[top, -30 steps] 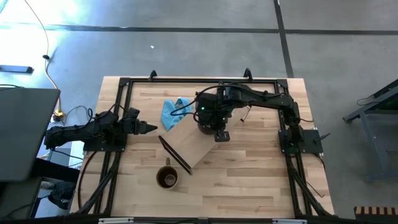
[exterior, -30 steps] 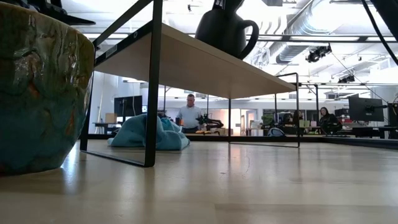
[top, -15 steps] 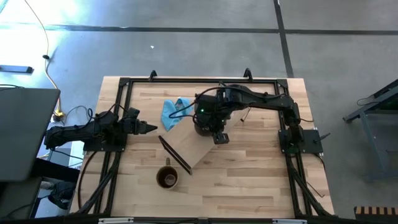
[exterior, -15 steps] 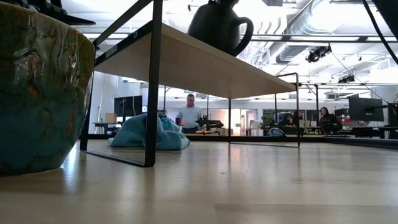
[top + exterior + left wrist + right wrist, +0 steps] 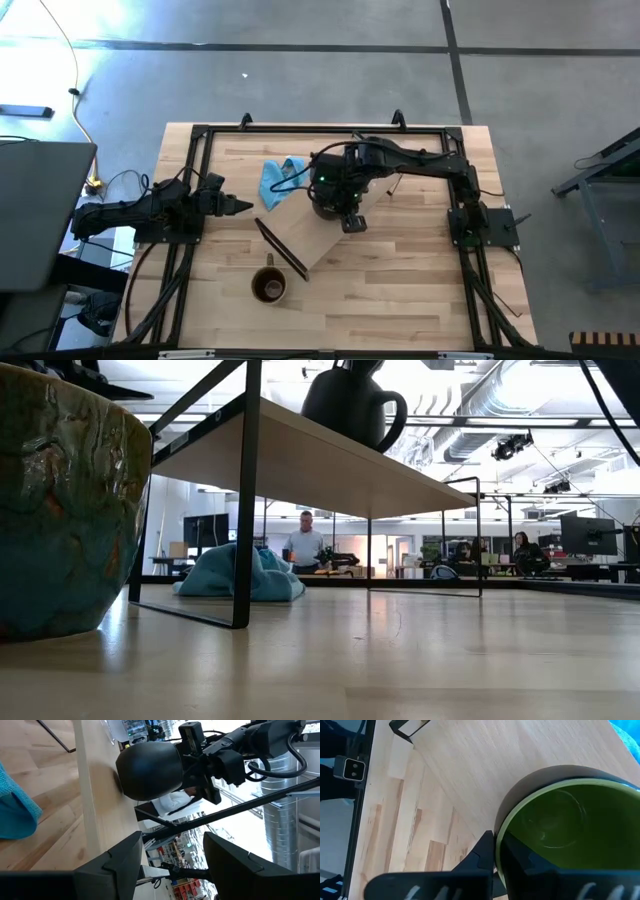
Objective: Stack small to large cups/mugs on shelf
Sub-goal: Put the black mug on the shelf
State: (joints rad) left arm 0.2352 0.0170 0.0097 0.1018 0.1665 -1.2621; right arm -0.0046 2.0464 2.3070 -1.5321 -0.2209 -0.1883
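The green mug (image 5: 560, 820), dark outside and green inside, is at the top of the light-wood shelf (image 5: 305, 240) near its middle, in my right gripper (image 5: 497, 847). It also shows dark in the low view (image 5: 350, 405) and the left wrist view (image 5: 150, 770). A faint round outline inside the mug may be the clear glass cup; I cannot tell. The brown mug (image 5: 268, 287) stands upright on the tabletop near the shelf's near end and fills the low view's left (image 5: 60, 500). My left gripper (image 5: 235, 205) waits open at the table's left edge. My right gripper holds the green mug by its rim (image 5: 501, 832), one finger inside the mug and one finger (image 5: 482, 855) outside its wall. The fingers come from above, pointing down. The mug is upright with its base at the shelf top (image 5: 117, 782); whether it rests there I cannot tell.
A blue cloth (image 5: 280, 178) lies bunched on the tabletop beyond the shelf, toward the far left. The shelf lies diagonally across the middle of the table on thin black end frames (image 5: 245, 510). People are in the room behind the table (image 5: 305, 545).
My right gripper has moved a little toward the table's left along the shelf top, carrying the green mug upright with it. My left arm has kept still.
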